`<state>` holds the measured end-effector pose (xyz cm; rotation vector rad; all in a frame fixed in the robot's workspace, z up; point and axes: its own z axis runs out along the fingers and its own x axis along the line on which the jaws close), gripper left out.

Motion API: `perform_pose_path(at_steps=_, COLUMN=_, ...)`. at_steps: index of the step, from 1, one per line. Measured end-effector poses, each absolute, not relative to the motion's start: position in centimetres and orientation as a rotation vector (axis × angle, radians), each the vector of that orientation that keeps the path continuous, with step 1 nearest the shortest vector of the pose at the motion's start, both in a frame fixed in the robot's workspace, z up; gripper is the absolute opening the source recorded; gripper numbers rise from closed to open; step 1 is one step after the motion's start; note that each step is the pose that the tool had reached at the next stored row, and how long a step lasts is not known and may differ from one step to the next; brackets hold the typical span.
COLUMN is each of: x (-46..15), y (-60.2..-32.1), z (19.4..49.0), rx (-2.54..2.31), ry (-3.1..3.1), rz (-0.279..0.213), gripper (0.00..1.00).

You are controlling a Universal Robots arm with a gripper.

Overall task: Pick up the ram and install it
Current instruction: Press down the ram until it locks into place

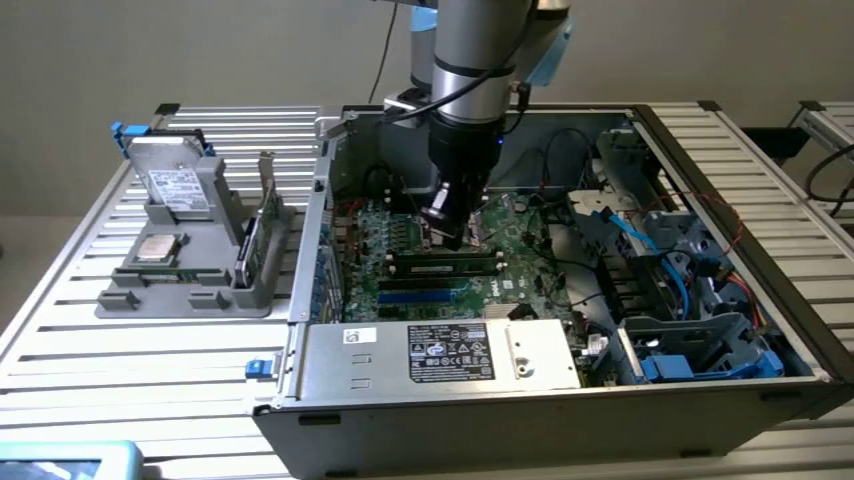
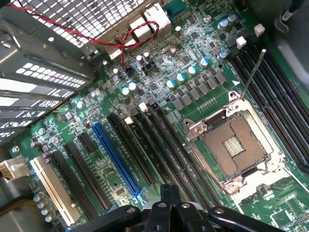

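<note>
**Exterior view, from its left to its right.** At the table's left edge you see a grey holder carrying a hard drive, with a green card upright on its right side. Beside it stands the open computer case. Inside, the gripper points down at the motherboard, its fingers drawn together on nothing. The ram lies lengthwise in a slot just below the fingertips; you cannot tell whether they touch. Blue cables fill the case's right end.

**Wrist view.** The narrowed gripper hangs over the motherboard, near a blue slot and an open processor socket.
</note>
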<state>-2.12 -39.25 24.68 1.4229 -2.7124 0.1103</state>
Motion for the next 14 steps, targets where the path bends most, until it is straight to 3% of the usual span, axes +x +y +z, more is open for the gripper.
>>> perform_pose_path(at_steps=14, x=-2.12, y=-39.25, z=24.69, rx=1.177, ry=-2.822, rz=0.099, gripper=0.11)
